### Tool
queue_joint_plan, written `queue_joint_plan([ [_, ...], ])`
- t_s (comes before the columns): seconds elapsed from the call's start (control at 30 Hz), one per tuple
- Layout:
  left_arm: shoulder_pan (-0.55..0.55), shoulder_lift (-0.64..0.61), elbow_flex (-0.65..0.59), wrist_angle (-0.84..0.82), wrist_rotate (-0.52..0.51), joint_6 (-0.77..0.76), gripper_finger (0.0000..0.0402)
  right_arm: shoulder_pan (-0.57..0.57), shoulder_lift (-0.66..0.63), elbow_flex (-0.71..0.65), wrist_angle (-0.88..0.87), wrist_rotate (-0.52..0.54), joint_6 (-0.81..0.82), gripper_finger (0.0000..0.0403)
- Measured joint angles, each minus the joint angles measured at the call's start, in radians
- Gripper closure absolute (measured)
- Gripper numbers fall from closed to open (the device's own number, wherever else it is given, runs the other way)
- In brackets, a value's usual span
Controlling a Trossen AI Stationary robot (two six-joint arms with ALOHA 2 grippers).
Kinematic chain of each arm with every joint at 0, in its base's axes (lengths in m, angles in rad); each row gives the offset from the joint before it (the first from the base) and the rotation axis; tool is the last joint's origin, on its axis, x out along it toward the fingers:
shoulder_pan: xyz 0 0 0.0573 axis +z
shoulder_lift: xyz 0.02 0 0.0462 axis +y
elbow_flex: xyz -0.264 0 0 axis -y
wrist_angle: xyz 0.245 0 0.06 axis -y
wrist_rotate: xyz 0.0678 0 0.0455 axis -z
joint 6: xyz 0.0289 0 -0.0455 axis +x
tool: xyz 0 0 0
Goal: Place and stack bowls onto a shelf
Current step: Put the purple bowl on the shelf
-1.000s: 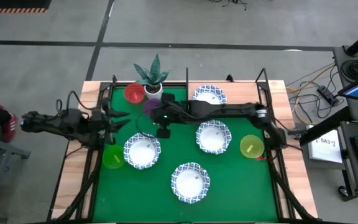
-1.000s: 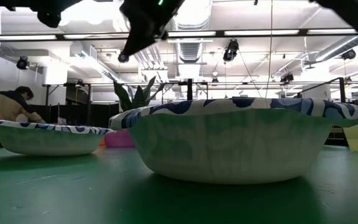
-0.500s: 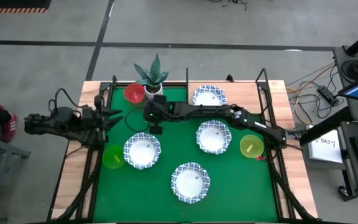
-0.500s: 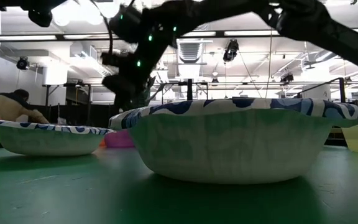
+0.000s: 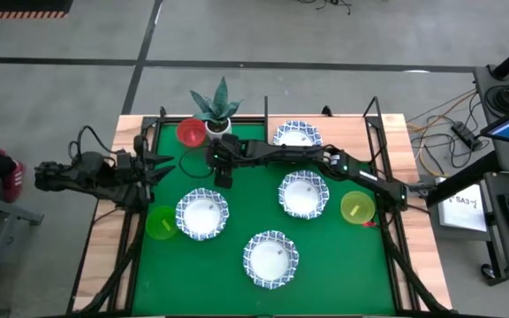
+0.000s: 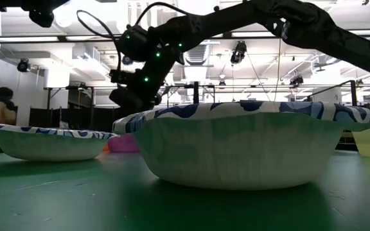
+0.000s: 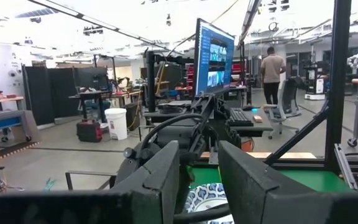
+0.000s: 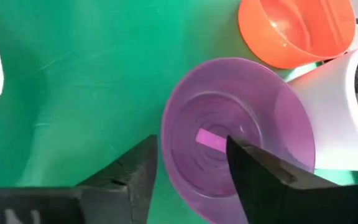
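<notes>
Your right pincer (image 5: 222, 173) reaches across the green mat (image 5: 237, 221) to the far left corner, above the purple bowl (image 8: 238, 134). Its wrist view shows both fingers spread, 1 either side of the near rim, nothing pinched yet. The straddle looks like a set-up for a rim grip, since the bowl sits tight against the white plant pot (image 8: 347, 112) and just beside the red bowl (image 8: 297, 28), leaving only the open side free.

Your left pincer (image 5: 160, 168) waits at the left edge of the worktop, fingers apart and empty, clear of the right arm's path.

4 blue-rimmed bowls lie separate: 1 on the wood at far centre (image 5: 296, 137), and on the mat 1 right of centre (image 5: 303, 194), 1 left of centre (image 5: 201, 214), 1 nearest (image 5: 270, 256). The green bowl (image 5: 160, 223) touches the left-centre one; the yellow-green bowl (image 5: 357, 208) sits near the right edge. No shelf can be made out in these views, so nothing is stacked.

Against 1.0 s ago: the right pincer dropped lower in the low view. The left arm stayed at the edge. No bowl has shifted.
</notes>
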Motion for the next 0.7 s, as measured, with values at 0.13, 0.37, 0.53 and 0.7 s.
queue_joint_plan([
  [0.13, 0.000, 0.000, -0.004, -0.002, 0.000, 0.011, 0.0306, 0.000, 0.009, 0.000, 0.015, -0.051, 0.001, 0.0209],
  [0.37, 0.000, 0.000, -0.006, -0.003, 0.000, 0.016, 0.0306, -0.003, 0.044, -0.002, 0.022, -0.050, 0.001, 0.0222],
  [0.53, 0.000, 0.000, -0.006, 0.000, 0.000, 0.016, 0.0306, -0.005, 0.052, -0.002, 0.027, -0.049, -0.004, 0.0256],
  [0.7, 0.000, 0.000, -0.007, 0.000, 0.000, 0.016, 0.0306, -0.005, 0.050, -0.002, 0.036, -0.046, -0.020, 0.0323],
])
